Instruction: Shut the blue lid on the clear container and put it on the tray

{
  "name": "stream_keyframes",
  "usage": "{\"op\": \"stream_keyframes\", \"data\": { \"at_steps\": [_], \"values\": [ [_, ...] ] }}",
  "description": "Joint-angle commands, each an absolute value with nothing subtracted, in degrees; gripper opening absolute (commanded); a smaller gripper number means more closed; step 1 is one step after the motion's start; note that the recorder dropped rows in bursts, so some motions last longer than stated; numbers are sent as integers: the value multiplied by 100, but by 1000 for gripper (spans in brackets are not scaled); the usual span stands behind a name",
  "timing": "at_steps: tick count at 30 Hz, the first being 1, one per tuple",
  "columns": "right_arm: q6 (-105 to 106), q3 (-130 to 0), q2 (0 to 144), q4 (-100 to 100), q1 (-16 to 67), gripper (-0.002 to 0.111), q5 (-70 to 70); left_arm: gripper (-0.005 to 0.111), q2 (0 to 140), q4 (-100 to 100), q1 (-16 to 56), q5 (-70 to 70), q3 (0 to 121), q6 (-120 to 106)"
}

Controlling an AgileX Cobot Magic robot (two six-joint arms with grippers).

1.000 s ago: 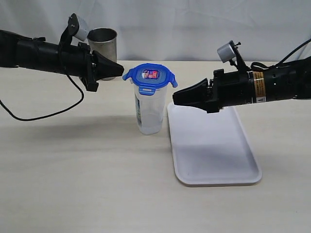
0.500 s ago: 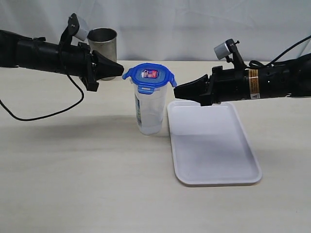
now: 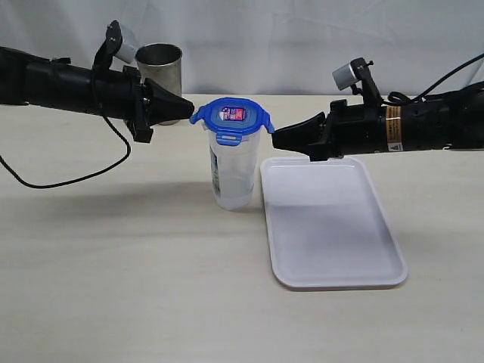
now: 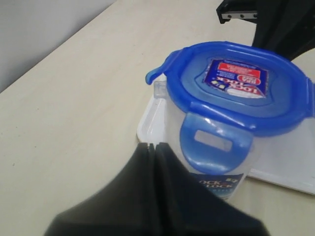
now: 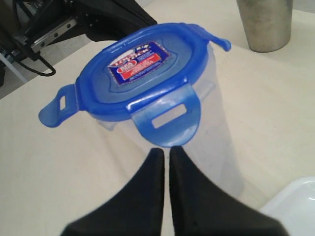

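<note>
Confirm that the clear container (image 3: 232, 172) stands upright, long axis vertical, directly ahead of both fingertip pairs, with the blue lid (image 3: 232, 119) seated on its mouth. The container rests on the table just beside the tray (image 3: 333, 234), not on it. The tray lies below the right gripper (image 3: 275, 138). The lid flaps project outward, so treat the lid as not yet latched. The left gripper (image 3: 191, 108) has its jaws pressed together and holds nothing. Its tip is level with the lid rim and just beside the nearest flap; whether it touches cannot be told. The right gripper is likewise closed and empty, its tip just beside and slightly below the flap facing it. Both arms are near the lid, the left marginally nearer. Expect the coming move to press a flap downward.
</note>
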State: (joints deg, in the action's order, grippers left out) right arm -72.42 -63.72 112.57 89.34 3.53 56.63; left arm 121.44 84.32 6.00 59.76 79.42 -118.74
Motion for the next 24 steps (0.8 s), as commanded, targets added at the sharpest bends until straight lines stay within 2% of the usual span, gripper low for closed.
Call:
{"op": "stream_keyframes", "data": {
  "at_steps": [1,11,24],
  "values": [
    [-7158,-6395,11246,8913,353,4,5536,0,12087,8471,606,6111,7965,-11882],
    [-7260,-6395,11246,9001,353,4,5652,0,12087,9234,631,5922,7965,-12281],
    [-7285,-6395,11246,9084,353,4,5693,0,12124,8989,937,5091,7965,-12269]
  ]
}}
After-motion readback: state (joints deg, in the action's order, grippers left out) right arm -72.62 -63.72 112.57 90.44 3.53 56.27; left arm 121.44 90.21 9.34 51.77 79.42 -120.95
